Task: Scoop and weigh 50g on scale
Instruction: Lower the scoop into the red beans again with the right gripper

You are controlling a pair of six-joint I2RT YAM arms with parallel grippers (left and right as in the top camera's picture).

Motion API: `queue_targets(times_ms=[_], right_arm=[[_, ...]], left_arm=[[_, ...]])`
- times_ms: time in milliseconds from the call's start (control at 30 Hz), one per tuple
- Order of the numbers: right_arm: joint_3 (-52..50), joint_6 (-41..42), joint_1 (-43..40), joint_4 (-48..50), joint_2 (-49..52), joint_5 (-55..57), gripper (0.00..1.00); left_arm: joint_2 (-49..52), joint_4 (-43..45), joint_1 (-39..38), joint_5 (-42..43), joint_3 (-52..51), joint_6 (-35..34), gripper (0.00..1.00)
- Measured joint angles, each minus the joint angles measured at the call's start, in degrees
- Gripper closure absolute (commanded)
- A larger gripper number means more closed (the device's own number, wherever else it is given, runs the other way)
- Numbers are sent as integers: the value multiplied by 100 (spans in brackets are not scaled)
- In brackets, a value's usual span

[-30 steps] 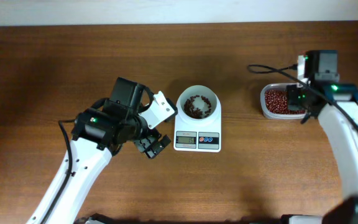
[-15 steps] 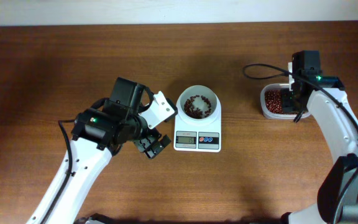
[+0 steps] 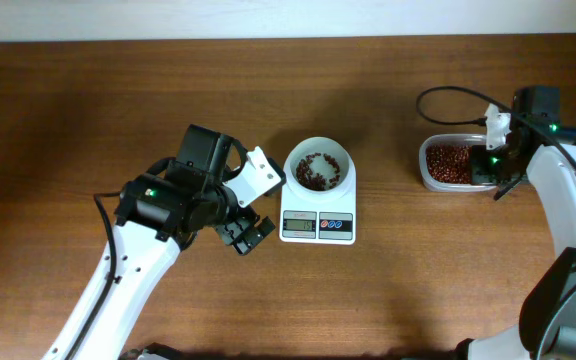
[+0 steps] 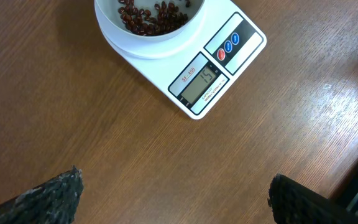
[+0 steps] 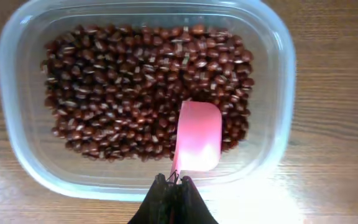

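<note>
One scale [image 3: 317, 226], one tub [image 5: 17, 124] of beans [image 5: 123, 93], right end effector [image 5: 173, 183] clamped on one pink spoon [image 5: 199, 137], left end effector [image 3: 249, 236] spread wide.

Scale [image 4: 197, 74] stands on wooden worktop [image 4: 92, 137], red-brown beans [image 4: 151, 12] in its bowl [image 4: 135, 46]; left gripper [image 4: 173, 196] clear of scale, fingers wide apart.

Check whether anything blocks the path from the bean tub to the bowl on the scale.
Nothing visible does. Only bare table lies between the tub and the scale with its bowl. The right gripper is shut on the pink spoon, over the beans; the left arm sits beyond the scale.
</note>
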Motion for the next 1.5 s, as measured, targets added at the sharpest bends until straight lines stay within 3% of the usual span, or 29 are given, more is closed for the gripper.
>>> queue_targets(times_ms=[1233, 1500], right_arm=[[-168, -149, -457, 4, 236, -2188, 96], [-225, -61, -1036, 146, 354, -3128, 96]], left_arm=[[0, 0, 0, 0, 0, -2, 1], [0, 0, 0, 0, 0, -2, 1]])
